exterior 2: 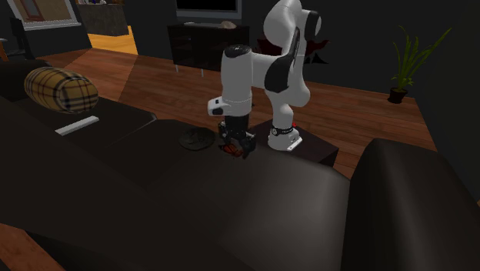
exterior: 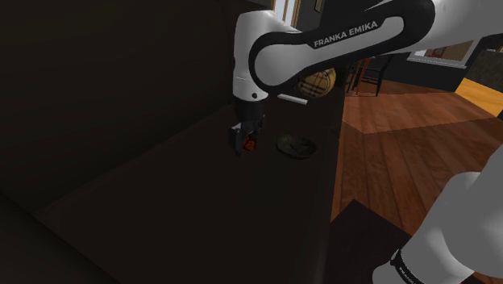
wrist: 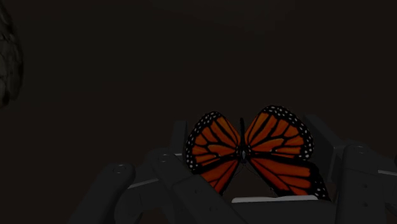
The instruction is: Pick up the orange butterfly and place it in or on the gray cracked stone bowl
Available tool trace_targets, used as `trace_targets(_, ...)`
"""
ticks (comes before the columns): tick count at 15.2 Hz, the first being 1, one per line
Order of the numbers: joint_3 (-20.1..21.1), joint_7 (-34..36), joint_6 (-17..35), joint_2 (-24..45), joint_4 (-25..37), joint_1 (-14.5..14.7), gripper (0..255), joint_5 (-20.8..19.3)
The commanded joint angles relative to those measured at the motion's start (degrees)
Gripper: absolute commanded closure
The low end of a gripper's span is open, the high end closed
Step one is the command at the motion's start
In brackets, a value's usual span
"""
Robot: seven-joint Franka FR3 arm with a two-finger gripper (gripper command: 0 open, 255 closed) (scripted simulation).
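Note:
My black gripper [wrist: 248, 162] is shut on the orange butterfly [wrist: 251, 153], whose black-veined wings spread between the fingers. In the shoulder view the gripper [exterior: 246, 148] hangs low over the dark cushion surface with the butterfly [exterior: 249, 144] showing as a red-orange spot. The gray stone bowl [exterior: 296, 146] sits a short way toward that view's right. In the second exterior view the bowl [exterior 2: 197, 141] is just left of the gripper [exterior 2: 235, 148] and butterfly [exterior 2: 228, 148]. The bowl's rim [wrist: 9, 57] shows off to one side, ahead of the fingers.
The work surface is a dark sofa [exterior 2: 231, 200]. A plaid bolster cushion [exterior 2: 61, 88] and a flat white bar [exterior 2: 77, 125] lie beyond the bowl. The sofa's edge drops to a wooden floor [exterior: 403, 145]. The robot's stand [exterior 2: 311, 148] is behind the gripper.

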Motion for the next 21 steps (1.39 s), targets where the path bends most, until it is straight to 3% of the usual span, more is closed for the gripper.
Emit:
trace_targets(1, -1.71, -3.37, 0.36, -2.00, -2.23, -1.36, 255, 0.40)
trace_targets(11, -10.16, -17.69, 1.79, -6.69, -8.14, -7.47, 255, -0.23)
trace_targets(21, -18.69, -31.35, 2.73, -5.56, -7.64, -13.63, 255, -2.11)
